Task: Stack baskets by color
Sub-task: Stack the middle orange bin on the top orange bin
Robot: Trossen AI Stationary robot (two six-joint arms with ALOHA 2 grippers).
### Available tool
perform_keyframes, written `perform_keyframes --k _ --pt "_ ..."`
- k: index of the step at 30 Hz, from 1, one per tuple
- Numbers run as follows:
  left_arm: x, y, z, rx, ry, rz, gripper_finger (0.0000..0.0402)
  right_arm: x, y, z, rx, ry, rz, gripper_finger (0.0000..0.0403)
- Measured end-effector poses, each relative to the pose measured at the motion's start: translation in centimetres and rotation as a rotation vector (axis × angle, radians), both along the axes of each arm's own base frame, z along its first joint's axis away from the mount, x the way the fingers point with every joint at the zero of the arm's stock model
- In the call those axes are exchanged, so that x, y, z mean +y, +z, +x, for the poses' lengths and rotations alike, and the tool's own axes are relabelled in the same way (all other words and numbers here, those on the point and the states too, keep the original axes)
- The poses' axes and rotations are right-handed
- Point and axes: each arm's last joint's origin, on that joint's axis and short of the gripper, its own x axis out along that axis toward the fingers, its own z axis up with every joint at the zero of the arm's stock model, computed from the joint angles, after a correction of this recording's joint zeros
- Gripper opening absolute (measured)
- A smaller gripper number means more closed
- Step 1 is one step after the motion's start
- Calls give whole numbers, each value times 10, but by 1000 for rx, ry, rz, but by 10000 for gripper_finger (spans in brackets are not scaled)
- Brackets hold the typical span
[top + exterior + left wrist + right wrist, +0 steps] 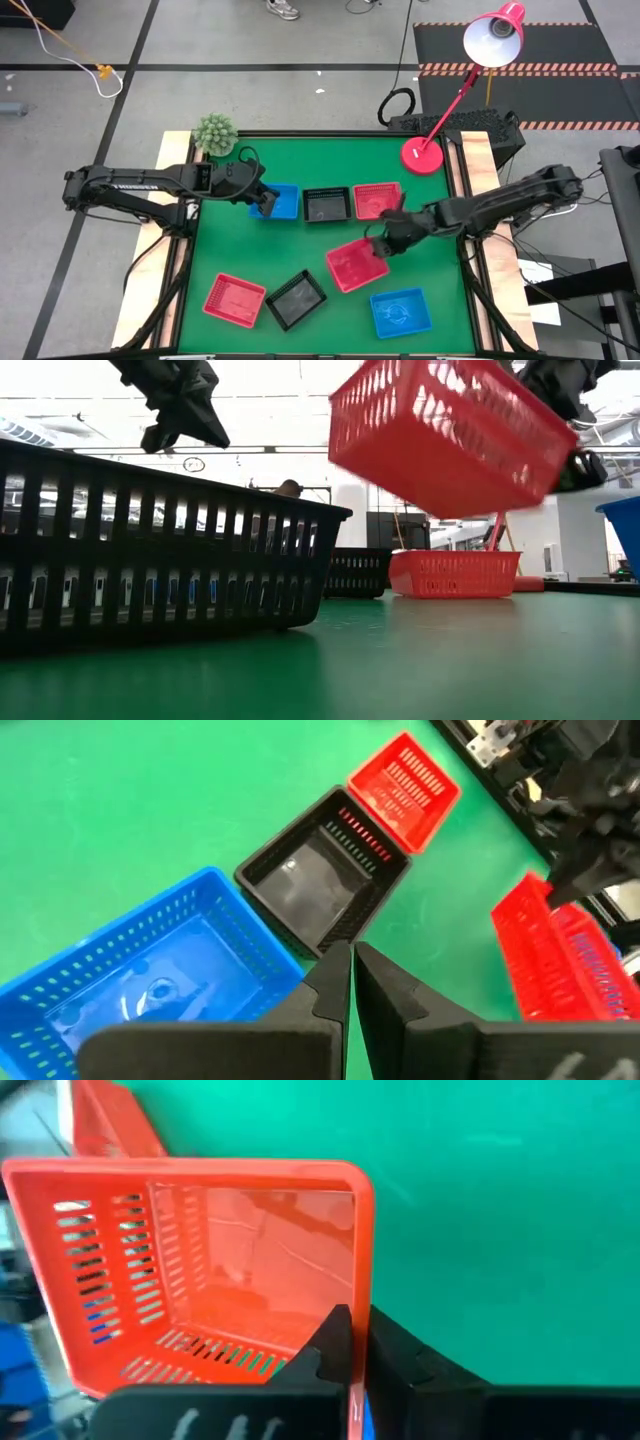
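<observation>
The right end effector [381,243] is pinching the wall of a red slotted plastic basket [356,264], its fingers closed on the rim, and is holding it tilted clear of the green tabletop [330,310] near the middle. The left end effector [262,201], fingers pressed together and holding nothing, is hovering over a blue plastic basket [284,203] at the far side. Beside that blue one, a black basket [326,204] and then another red basket [375,199] are sitting in a row. Nearer the front edge, a third red basket [234,299], a second black basket [295,299] and a second blue basket [400,312] are lying apart.
</observation>
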Motion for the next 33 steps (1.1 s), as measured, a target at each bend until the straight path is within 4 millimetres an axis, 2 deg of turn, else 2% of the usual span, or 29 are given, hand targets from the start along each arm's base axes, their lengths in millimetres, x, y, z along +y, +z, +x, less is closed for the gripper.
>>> perform_keyframes --k 8,16,24,33 --pt "-4 2 2 -34 -6 -18 19 -24 34 -35 -76 -181 15 4" --pt "-14 5 5 -68 -50 -12 19 -42 54 -54 -173 -308 60 3" --pt "-23 5 5 -68 -97 2 19 -53 88 -58 -203 -348 35 3" --pt "-24 5 5 -59 -134 42 19 -71 120 -60 -61 -365 -76 4"
